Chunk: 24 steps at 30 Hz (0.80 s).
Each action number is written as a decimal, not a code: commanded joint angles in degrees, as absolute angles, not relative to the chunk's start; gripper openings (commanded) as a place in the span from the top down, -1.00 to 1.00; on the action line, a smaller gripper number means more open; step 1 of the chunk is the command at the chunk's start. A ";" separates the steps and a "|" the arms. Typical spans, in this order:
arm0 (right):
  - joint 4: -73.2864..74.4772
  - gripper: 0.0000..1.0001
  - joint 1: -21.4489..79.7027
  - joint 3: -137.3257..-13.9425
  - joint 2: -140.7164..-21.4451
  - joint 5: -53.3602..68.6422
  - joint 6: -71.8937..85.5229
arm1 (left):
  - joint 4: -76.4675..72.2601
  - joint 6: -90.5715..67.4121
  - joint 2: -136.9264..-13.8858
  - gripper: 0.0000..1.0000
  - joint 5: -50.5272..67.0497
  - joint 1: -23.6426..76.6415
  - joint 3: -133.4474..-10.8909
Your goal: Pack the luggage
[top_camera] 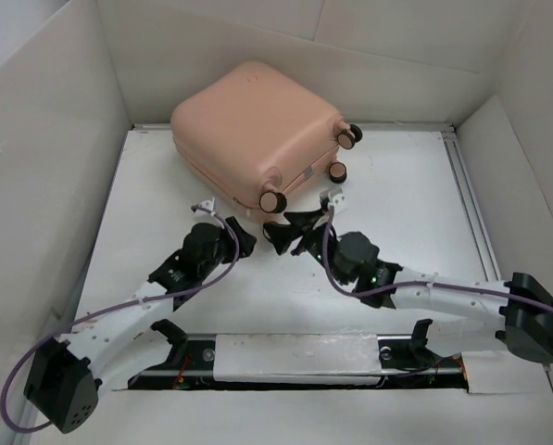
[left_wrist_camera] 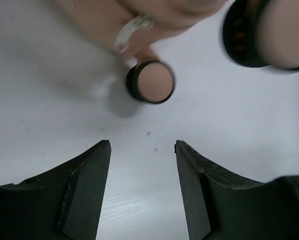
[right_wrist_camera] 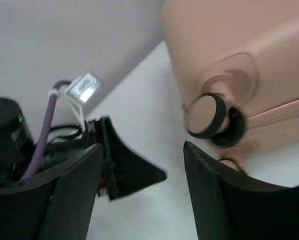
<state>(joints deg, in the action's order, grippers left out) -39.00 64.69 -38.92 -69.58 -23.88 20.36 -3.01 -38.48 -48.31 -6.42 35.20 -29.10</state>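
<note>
The luggage is a peach-pink hard-shell suitcase, lying shut at the far middle of the white table, wheels toward the right. Its nearest caster wheel sits just beyond both grippers. My left gripper is open and empty, short of that wheel; the shell fills the top of the left wrist view, above the gripper. My right gripper is open and empty, beside the left one. In the right wrist view the gripper has a wheel and the shell to its upper right.
White walls box in the table on the left, back and right. A metal rail runs along the right edge. A strip lies along the near edge between the arm bases. The left arm's finger shows between the right gripper's jaws.
</note>
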 commanded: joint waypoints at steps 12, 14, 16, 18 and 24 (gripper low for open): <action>2.01 -1.00 53.71 -66.44 -82.26 -18.65 10.46 | -17.66 -34.02 -66.70 -0.02 -10.19 35.24 -32.96; 3.95 -1.00 51.34 -68.28 -83.84 -15.48 9.93 | -17.67 -33.40 -68.28 -0.02 -12.30 35.24 -34.45; 5.27 -1.00 50.81 -70.22 -85.07 -16.08 9.15 | -18.19 -32.87 -70.48 -0.02 -13.62 35.24 -35.76; 5.27 -1.00 49.49 -71.53 -86.30 -13.56 8.27 | -18.90 -31.65 -72.67 -0.05 -14.93 35.24 -36.47; 9.31 -0.88 44.04 -77.42 -92.10 -1.51 6.51 | -18.90 -31.11 -76.73 -0.07 -17.92 35.24 -39.55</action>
